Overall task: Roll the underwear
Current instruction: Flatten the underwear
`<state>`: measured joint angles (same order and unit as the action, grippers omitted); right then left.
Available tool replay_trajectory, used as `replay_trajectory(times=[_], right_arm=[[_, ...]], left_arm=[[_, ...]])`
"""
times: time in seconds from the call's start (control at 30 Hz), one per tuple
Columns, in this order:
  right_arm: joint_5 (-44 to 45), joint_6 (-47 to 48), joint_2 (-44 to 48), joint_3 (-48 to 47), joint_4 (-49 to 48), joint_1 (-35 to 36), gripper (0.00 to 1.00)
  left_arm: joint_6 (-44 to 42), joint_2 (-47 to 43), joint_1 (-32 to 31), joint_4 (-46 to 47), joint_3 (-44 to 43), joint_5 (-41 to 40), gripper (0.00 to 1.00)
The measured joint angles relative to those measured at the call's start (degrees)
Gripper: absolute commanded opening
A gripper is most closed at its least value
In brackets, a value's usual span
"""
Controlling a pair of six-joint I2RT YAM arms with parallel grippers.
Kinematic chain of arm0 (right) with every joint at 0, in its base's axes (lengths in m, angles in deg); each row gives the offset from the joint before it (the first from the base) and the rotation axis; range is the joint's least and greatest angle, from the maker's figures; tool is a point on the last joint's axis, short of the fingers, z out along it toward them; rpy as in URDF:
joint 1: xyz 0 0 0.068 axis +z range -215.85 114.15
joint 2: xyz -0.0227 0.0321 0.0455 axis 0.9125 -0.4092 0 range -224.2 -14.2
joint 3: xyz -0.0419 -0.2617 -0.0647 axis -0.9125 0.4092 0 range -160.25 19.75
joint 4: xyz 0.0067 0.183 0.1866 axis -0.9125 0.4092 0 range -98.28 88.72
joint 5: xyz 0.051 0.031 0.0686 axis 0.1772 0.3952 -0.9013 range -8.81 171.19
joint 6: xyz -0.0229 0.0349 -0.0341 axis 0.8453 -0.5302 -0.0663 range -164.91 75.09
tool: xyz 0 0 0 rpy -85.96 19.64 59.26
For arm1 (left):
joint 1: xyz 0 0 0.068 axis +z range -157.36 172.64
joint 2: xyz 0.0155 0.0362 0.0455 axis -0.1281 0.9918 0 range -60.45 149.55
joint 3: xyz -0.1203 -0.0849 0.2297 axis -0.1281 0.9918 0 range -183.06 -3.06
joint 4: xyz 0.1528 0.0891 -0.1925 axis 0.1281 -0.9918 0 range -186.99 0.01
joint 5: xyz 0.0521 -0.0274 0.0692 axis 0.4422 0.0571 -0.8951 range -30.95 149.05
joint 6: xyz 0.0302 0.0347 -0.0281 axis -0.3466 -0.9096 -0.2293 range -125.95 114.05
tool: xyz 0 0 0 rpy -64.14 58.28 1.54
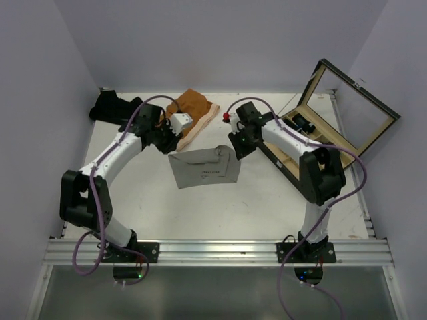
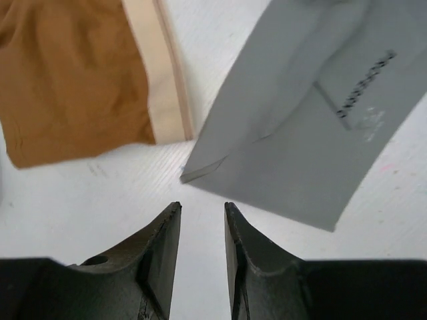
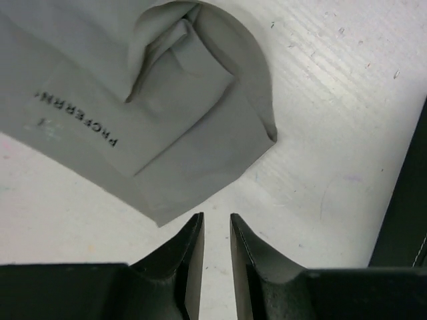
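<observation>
The light grey underwear [image 1: 203, 170] lies flat and partly folded in the middle of the table [image 1: 267, 200], printed text facing up. The left arm bends at its elbow out to the left of the grey piece and reaches inward. The left gripper [image 2: 202, 207] hovers just off the piece's upper left corner, jaws slightly parted and holding nothing. The right arm comes from the other side, forearm angled across. The right gripper [image 3: 216, 217] sits just beyond the bunched upper right corner, its jaws also a little apart and empty. A rust-orange pair [image 1: 192, 107] lies just behind the grey one, dark pairs [image 1: 110, 107] lie far behind and to its left, and the wooden box [image 1: 347, 77] stands open well to its right
</observation>
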<state>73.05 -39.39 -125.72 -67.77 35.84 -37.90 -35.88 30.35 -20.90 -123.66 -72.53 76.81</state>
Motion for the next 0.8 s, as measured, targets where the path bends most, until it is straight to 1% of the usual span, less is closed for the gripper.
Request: replay_trajectory(times=[0.1,0.23,0.3,0.4,0.57,0.8], right_arm=[[-4.0,-1.6,3.7,2.1,-0.5,0.0,0.18],[-8.5,-4.6,3.1,3.4,-1.9,0.0,0.12],[-9.5,-5.8,1.8,4.8,-3.3,0.1,0.09],[-9.6,-7.5,-0.4,7.2,-4.9,0.1,0.08],[-9.7,-9.1,-3.0,9.4,-5.6,0.1,0.07],[-9.4,-9.4,-3.2,9.3,-5.6,0.1,0.06]], left_arm=[[0.4,-1.8,-5.0,1.0,2.2,1.9,0.37],[2.1,2.0,-9.9,1.3,4.6,3.8,0.36],[3.4,4.8,-10.1,1.8,5.5,4.1,0.36],[4.7,7.0,-9.8,2.7,7.1,4.1,0.36],[5.6,8.4,-9.7,4.1,8.2,4.1,0.37],[5.3,9.0,-9.7,5.9,10.9,2.5,0.36]])
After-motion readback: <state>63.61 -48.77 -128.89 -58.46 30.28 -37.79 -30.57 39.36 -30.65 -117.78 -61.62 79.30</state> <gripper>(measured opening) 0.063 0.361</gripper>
